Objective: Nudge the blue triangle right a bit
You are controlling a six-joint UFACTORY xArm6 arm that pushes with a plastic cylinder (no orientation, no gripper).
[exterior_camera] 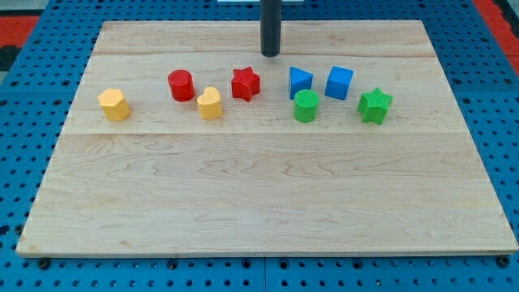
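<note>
- Scanning from the view's left, we logged a yellow block (114, 104) standing alone near the wooden board's (268, 219) left edge, well apart from everything else.
- Next came a red cylinder (181, 84), with a yellow heart-like block (210, 103) just beside it toward the view's bottom right, then a red star (246, 83).
- Our tip (270, 53) stood toward the view's top, above the gap between the red star and the blue triangle (300, 82), touching neither. There was no hand on this rig: the rod had hold of nothing and simply rested on the board.
- The blue triangle, our target, sat right of centre. A green cylinder (306, 106) stood just below it, close enough that we could not tell whether they touched.
- A blue cube (340, 82) lay just to the triangle's right with a narrow gap, and a green star (375, 105) sat farthest right.
- Risks, as we judged them: that narrow gap left little room, so an overlong push would drive the triangle into the blue cube. An off-centre contact could spin the triangle or drag the green cylinder along. Bringing our tip down to the triangle's left side could also clip the red star.
</note>
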